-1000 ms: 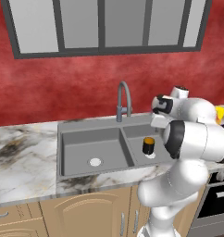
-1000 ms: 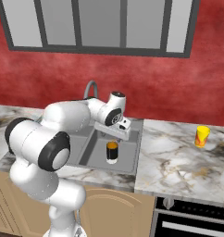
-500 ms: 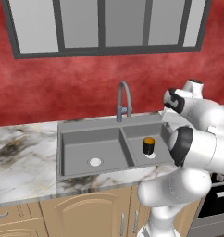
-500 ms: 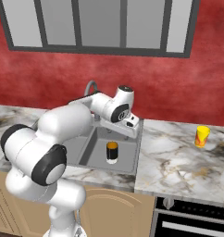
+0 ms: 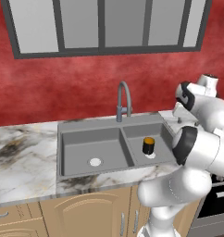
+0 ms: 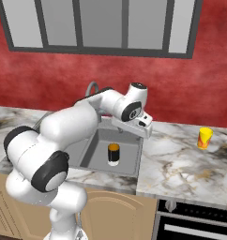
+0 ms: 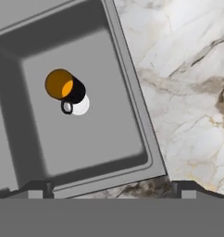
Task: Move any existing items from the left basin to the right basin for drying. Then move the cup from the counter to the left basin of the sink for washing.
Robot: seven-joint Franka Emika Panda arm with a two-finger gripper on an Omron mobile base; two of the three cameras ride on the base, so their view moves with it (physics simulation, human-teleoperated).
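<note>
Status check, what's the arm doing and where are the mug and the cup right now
Gripper open, empty, above the sink's right edge. Mug upright in right basin. Yellow cup on the counter, path looks clear.

We see the black mug (image 5: 148, 145) with its orange inside standing upright in the right basin (image 5: 140, 156), on the white drain. The left basin (image 5: 90, 150) holds nothing but its own white drain. The yellow cup (image 6: 205, 138) stands upright on the marble counter (image 6: 181, 161), well right of the sink (image 5: 63, 134).
</note>
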